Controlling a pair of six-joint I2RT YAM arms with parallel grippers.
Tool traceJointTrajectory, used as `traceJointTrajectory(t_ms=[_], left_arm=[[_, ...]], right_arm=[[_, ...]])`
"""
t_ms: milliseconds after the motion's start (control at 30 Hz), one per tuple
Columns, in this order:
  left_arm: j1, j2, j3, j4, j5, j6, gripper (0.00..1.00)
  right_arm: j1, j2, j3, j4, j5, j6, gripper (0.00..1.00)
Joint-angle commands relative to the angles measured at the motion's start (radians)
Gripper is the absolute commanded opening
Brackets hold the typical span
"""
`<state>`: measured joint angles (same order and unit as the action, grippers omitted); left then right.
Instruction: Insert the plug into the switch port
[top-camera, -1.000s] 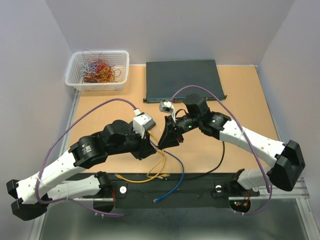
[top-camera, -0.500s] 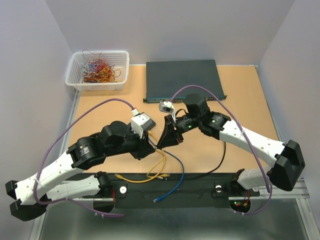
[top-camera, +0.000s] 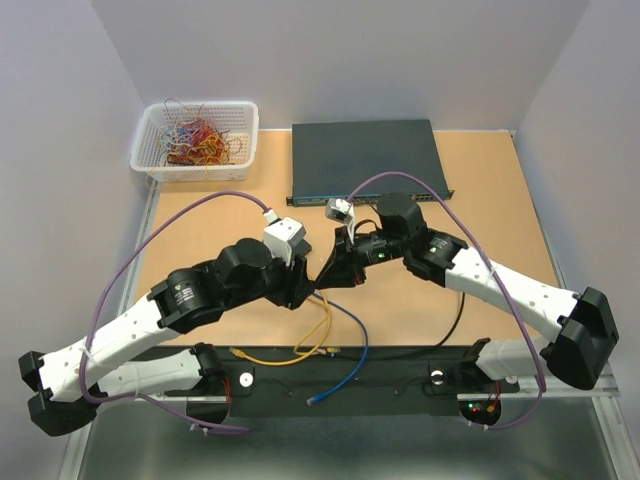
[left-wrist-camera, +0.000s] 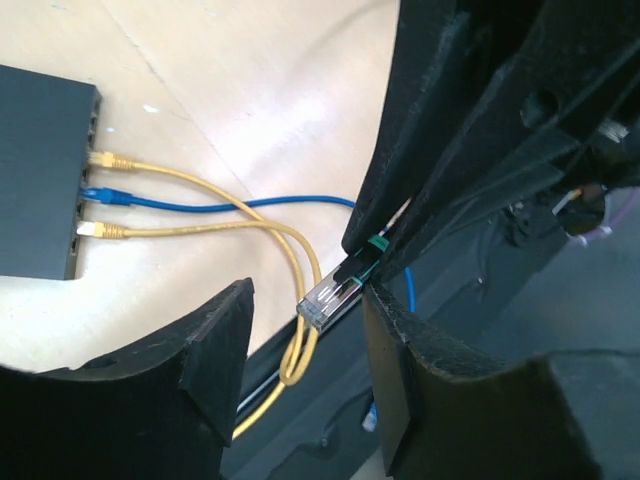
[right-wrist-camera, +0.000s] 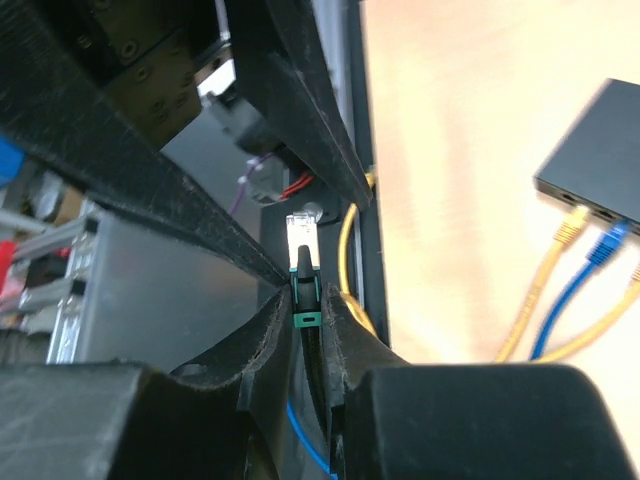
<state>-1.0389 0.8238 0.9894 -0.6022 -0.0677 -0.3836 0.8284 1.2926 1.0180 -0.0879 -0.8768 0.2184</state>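
Note:
The plug (right-wrist-camera: 302, 236) is a clear connector with a green boot on a black cable. My right gripper (right-wrist-camera: 305, 300) is shut on that boot, and the connector sticks out past the fingertips. In the left wrist view the plug (left-wrist-camera: 326, 300) hangs between the spread fingers of my left gripper (left-wrist-camera: 305, 345), close to the right finger (left-wrist-camera: 400, 370); I cannot tell whether it touches it. The small black box (left-wrist-camera: 40, 170) lies on the table with two yellow cables and a blue cable in its ports (left-wrist-camera: 88, 195). From above, both grippers (top-camera: 318, 280) meet mid-table and hide the box.
A white basket (top-camera: 195, 140) of coloured wires stands at the back left. The large dark rack switch (top-camera: 365, 158) lies along the back edge. Yellow (top-camera: 300, 350) and blue (top-camera: 350, 365) cables trail over the black front rail.
My left gripper has opened its jaws, and the left arm has shifted slightly toward the back. The right gripper has closed on the plug.

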Motion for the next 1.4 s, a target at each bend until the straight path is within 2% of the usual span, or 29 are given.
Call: traceJointTrajectory(t_ms=[0, 300, 433, 467, 567, 667, 800, 833, 933, 1133, 1200, 1233, 1367], left_arm=[[0.013, 0.015, 0.0, 0.117, -0.142, -0.017, 0.6], [0.048, 0.029, -0.029, 0.182, -0.213, -0.069, 0.69], [0.16, 0.061, -0.092, 0.274, -0.123, -0.089, 0.68], [0.227, 0.076, -0.103, 0.313, -0.062, -0.093, 0.68], [0.338, 0.103, -0.155, 0.378, -0.003, -0.092, 0.68], [0.486, 0.153, -0.198, 0.462, 0.052, -0.127, 0.68], [0.649, 0.225, -0.285, 0.706, 0.196, -0.224, 0.66], [0.722, 0.235, -0.331, 0.755, 0.268, -0.247, 0.65], [0.781, 0.271, -0.38, 0.88, 0.269, -0.304, 0.63], [0.813, 0.383, -0.389, 0.907, 0.044, -0.288, 0.64], [0.862, 0.451, -0.399, 0.953, 0.063, -0.299, 0.64], [0.873, 0.474, -0.402, 0.961, 0.109, -0.313, 0.64], [0.898, 0.554, -0.403, 0.993, 0.141, -0.316, 0.64]], right_arm=[[0.041, -0.015, -0.009, 0.048, 0.114, 0.062, 0.0], [0.038, 0.016, -0.041, 0.04, 0.542, 0.113, 0.0], [0.038, 0.063, -0.035, 0.036, 0.694, 0.145, 0.0], [0.038, 0.08, -0.036, 0.036, 0.755, 0.159, 0.0], [0.038, 0.12, -0.042, 0.036, 0.869, 0.17, 0.0], [0.038, 0.195, -0.048, 0.059, 0.914, 0.168, 0.0], [0.04, 0.263, -0.074, 0.141, 0.95, 0.177, 0.0], [0.04, 0.28, -0.088, 0.16, 0.963, 0.182, 0.0], [0.04, 0.307, -0.11, 0.229, 0.99, 0.184, 0.01], [0.04, 0.387, -0.107, 0.299, 0.976, 0.191, 0.0], [0.04, 0.407, -0.117, 0.326, 0.981, 0.197, 0.01], [0.04, 0.412, -0.122, 0.353, 0.98, 0.203, 0.0], [0.038, 0.432, -0.144, 0.407, 0.964, 0.207, 0.0]])
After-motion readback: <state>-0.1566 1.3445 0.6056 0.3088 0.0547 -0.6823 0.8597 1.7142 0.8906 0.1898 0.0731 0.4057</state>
